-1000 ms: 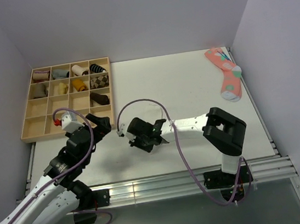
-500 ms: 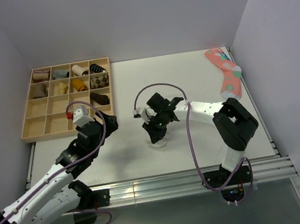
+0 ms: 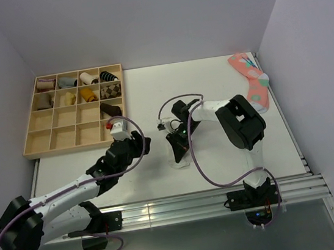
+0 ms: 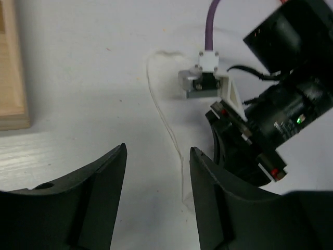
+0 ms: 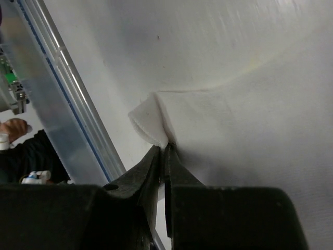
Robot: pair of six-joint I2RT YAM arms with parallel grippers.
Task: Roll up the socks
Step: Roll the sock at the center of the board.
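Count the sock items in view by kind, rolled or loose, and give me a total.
Sock rolls in the wooden tray: 9
Coral-pink sock, lying flat: 1
White socks, unrolled, pinched in the right gripper: 1 (layers cannot be told apart)
Total: 11

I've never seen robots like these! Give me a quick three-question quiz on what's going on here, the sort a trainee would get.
1. True or false: the right gripper is pinching an edge of the white socks.
2. What does the left gripper hold? A) a brown roll B) nothing C) a cable
3. Fill in: the coral-pink sock lies far back on the robot's ____ side.

Key: 1 true; 2 B; 3 right.
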